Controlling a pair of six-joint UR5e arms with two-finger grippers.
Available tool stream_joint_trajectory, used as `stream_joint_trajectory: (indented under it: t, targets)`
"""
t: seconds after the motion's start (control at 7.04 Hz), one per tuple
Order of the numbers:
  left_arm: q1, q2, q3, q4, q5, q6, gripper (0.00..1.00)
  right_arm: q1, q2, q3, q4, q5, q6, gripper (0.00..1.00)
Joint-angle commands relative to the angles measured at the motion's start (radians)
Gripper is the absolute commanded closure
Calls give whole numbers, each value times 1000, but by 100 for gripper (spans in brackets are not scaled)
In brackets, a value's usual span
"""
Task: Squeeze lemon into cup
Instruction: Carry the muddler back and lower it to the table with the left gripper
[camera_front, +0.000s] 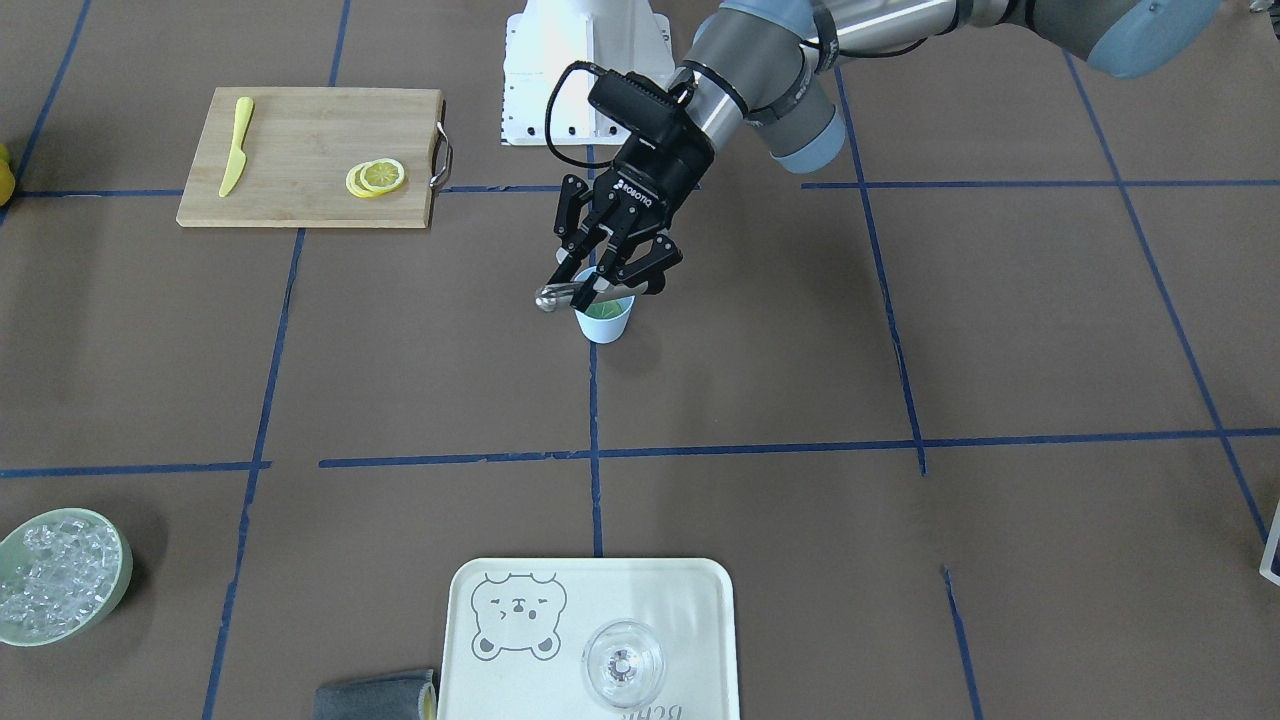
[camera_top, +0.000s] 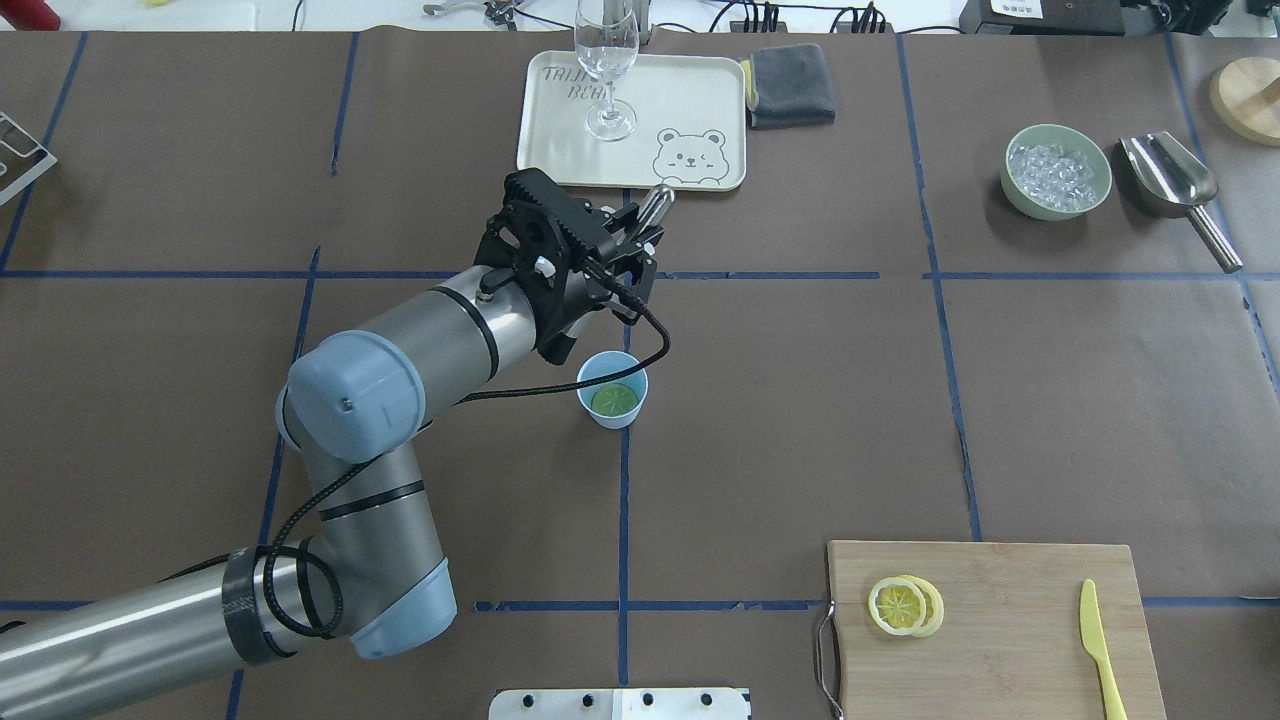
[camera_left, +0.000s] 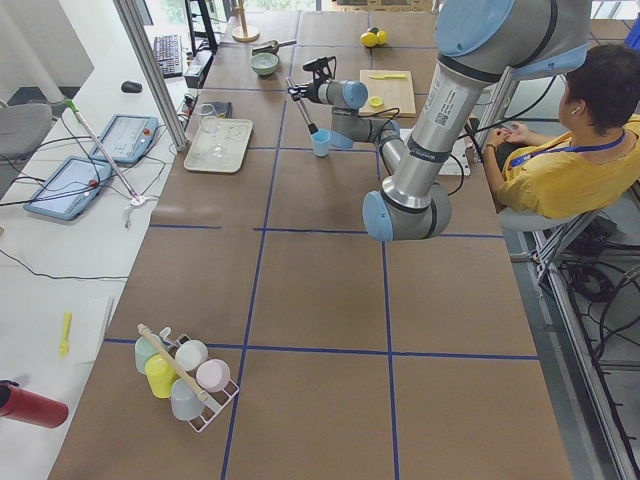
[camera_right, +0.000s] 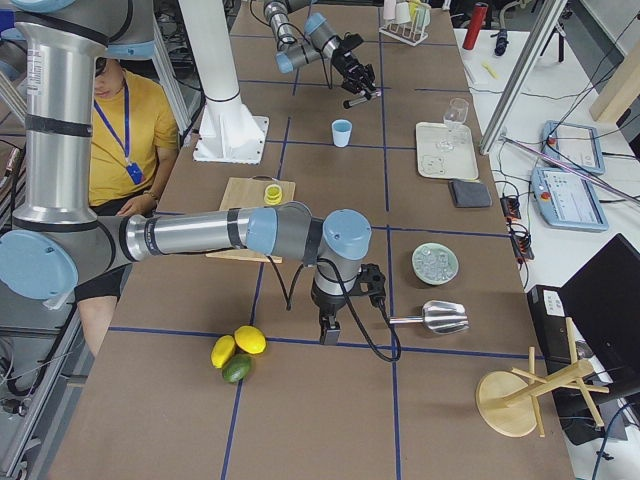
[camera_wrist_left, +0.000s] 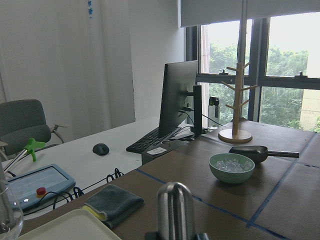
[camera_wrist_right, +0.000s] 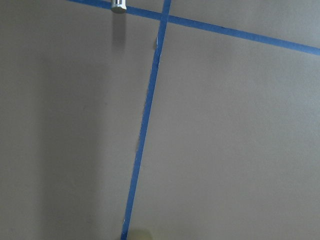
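The light blue cup (camera_top: 612, 390) stands mid-table on a blue tape line, with a round green slice (camera_top: 613, 400) lying inside. My left gripper (camera_top: 630, 245) is shut on a metal rod-shaped tool (camera_top: 655, 204) and is tilted above the cup, just past it on the tray side. In the front view the gripper (camera_front: 598, 287) and the tool (camera_front: 553, 297) overlap the cup's (camera_front: 606, 322) far rim. Two overlapping lemon slices (camera_top: 903, 606) lie on the wooden cutting board (camera_top: 1000, 680), far from both grippers. My right gripper (camera_right: 328, 332) points down at bare table; I cannot tell its state.
A yellow plastic knife (camera_top: 1100, 650) lies on the board. A cream tray (camera_top: 690, 110) holds a clear glass (camera_top: 606, 60), with a grey cloth (camera_top: 792, 84) beside it. A pale green bowl of ice (camera_top: 1058, 172) and a metal scoop (camera_top: 1170, 180) sit at the far right.
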Motion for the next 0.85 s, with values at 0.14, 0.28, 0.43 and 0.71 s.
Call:
stream_joint_trajectory:
  t: [0.14, 0.28, 0.43, 0.71]
  targets:
    - [-56, 0, -107, 608, -94, -100, 100, 0, -5, -1, 20, 0, 2, 0]
    - [-170, 0, -119, 710, -379, -139, 100, 0, -7, -1, 20, -1, 2, 0]
    - [-280, 8, -140, 858, -622, -289, 100, 5, -7, 0, 20, -2, 0, 0]
    - [-295, 106, -217, 950, -554, -681, 100, 5, -10, 0, 21, 0, -3, 0]
